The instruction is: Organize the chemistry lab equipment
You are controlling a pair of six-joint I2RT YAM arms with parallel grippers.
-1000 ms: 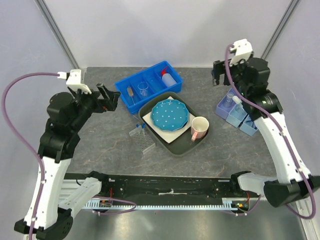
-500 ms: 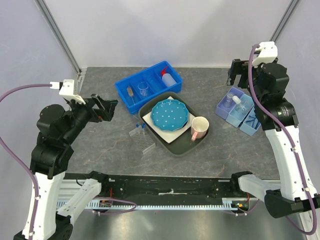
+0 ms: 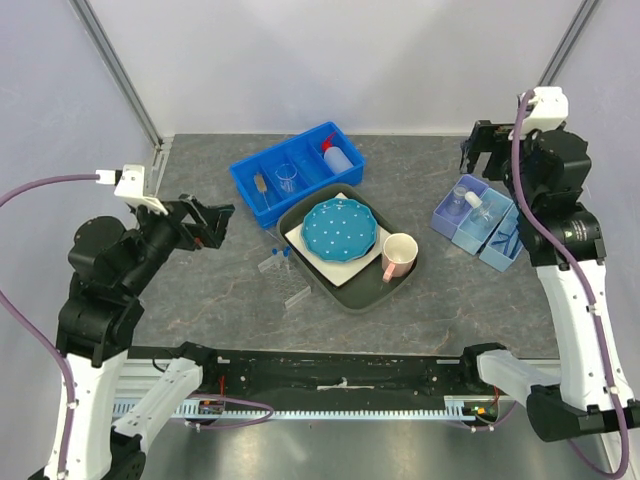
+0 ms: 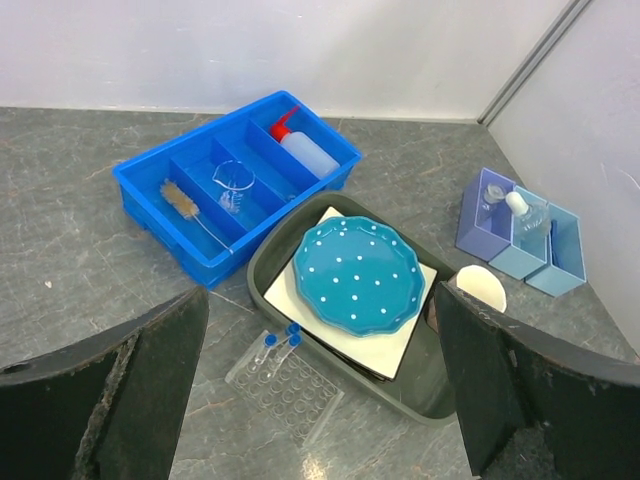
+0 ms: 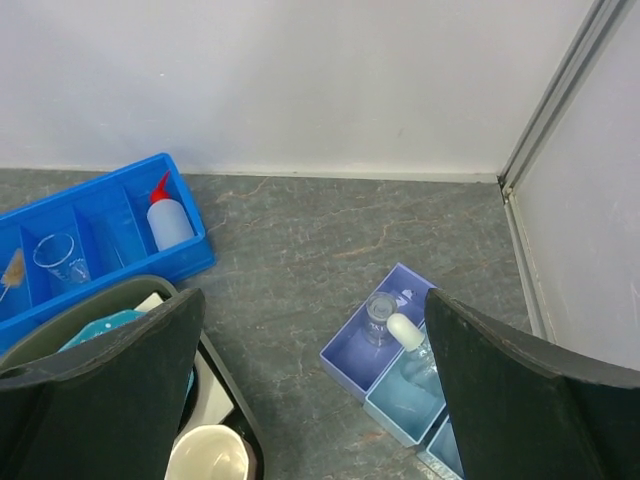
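Note:
A blue divided tray [image 3: 297, 172] at the back holds a small brush [image 4: 180, 200], a clear beaker [image 4: 233, 187] and the white squeeze bottle [image 4: 305, 150] with a red nozzle. A clear rack [image 4: 290, 385] lies on the table with blue-capped vials [image 4: 270, 350] at its edge. At the right, a purple bin [image 5: 350, 355] holds a small beaker [image 5: 380, 315], and a pale blue bin beside it holds the white-capped bottle [image 5: 410, 340]. My left gripper [image 3: 213, 225] hangs open, high over the left side. My right gripper [image 3: 487, 145] is open above the back right corner.
A dark tray [image 3: 345, 292] in the middle carries the blue white-dotted plate [image 3: 340, 228] on a white square plate, and the pink mug [image 3: 399, 254]. Blue goggles [image 3: 507, 238] lie in the rightmost bin. Walls close the back and both sides.
The left arm has drawn back toward the left and near side. The right arm has swung right, away from the table's middle. Both grippers stay open and no object has moved.

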